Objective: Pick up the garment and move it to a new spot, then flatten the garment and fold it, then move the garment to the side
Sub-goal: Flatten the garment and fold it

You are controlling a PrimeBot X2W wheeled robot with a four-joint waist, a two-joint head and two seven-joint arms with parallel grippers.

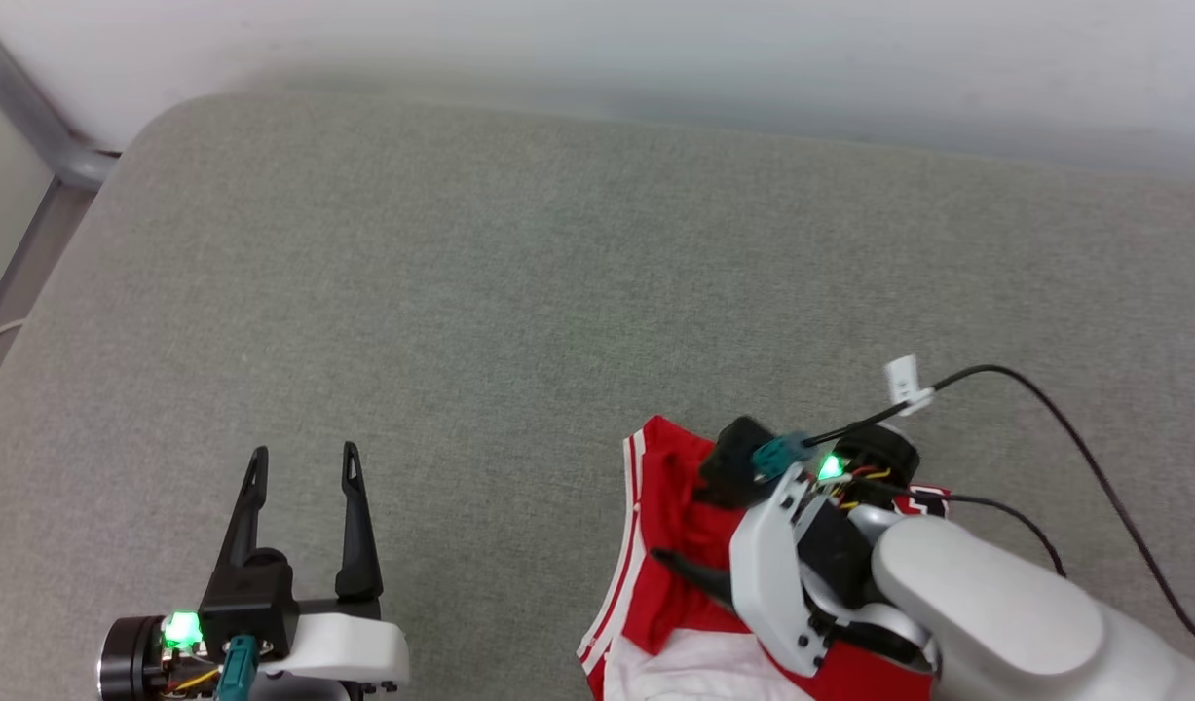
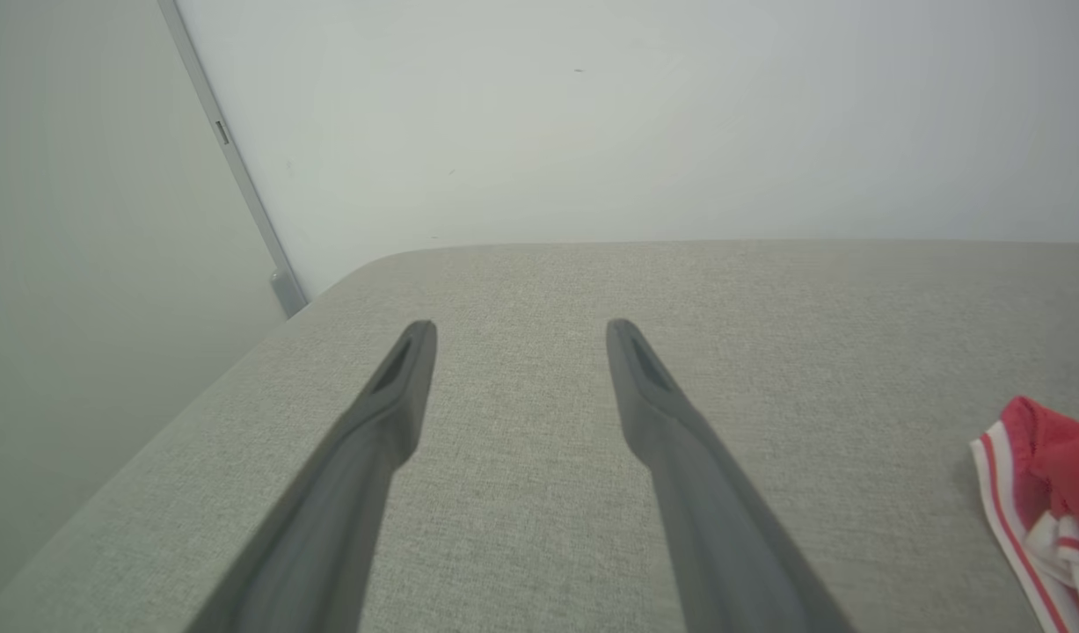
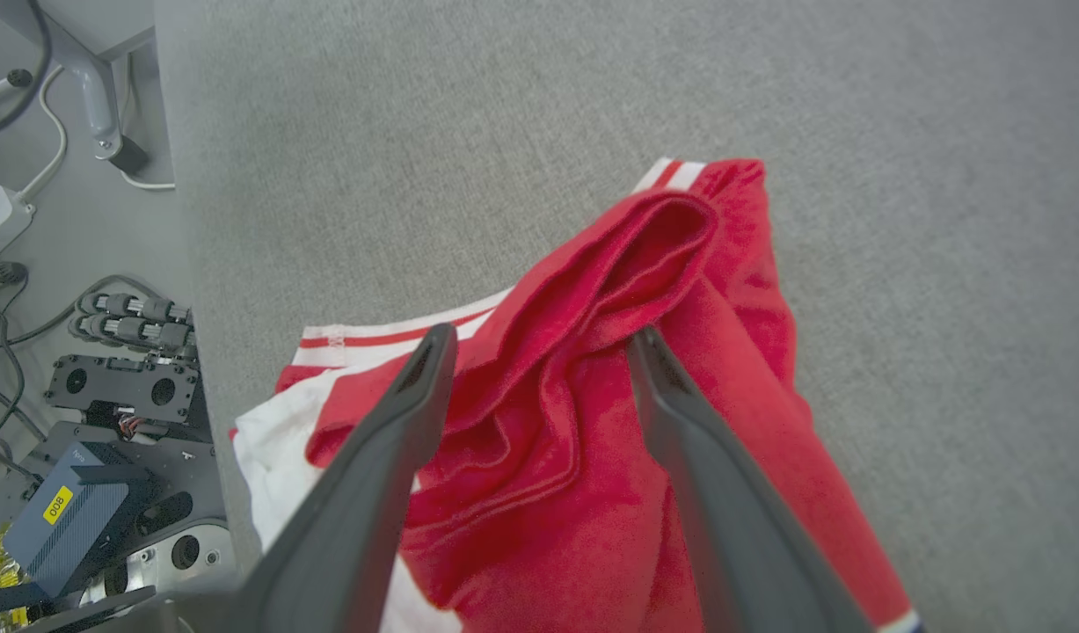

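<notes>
Red jersey shirt [image 1: 670,516] lay bunched beneath the wide-open right tool [image 3: 541,334], which straddled its raised fold, well right of the wide-open left tool [image 1: 305,451].

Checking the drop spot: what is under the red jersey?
The garment lies crumpled directly on the grey cushion, which shows bare beside it. Anything beneath its folds is covered by the cloth.

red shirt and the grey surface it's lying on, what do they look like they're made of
The garment looks like a soft knit, perhaps cotton or a blend: it is matte, has a slightly fuzzy nap and falls in loose, rounded folds. The grey surface looks like upholstery cloth, probably over padding: it has a fine heathered weave, no shine and a rounded corner. What fills it cannot be seen.
</notes>
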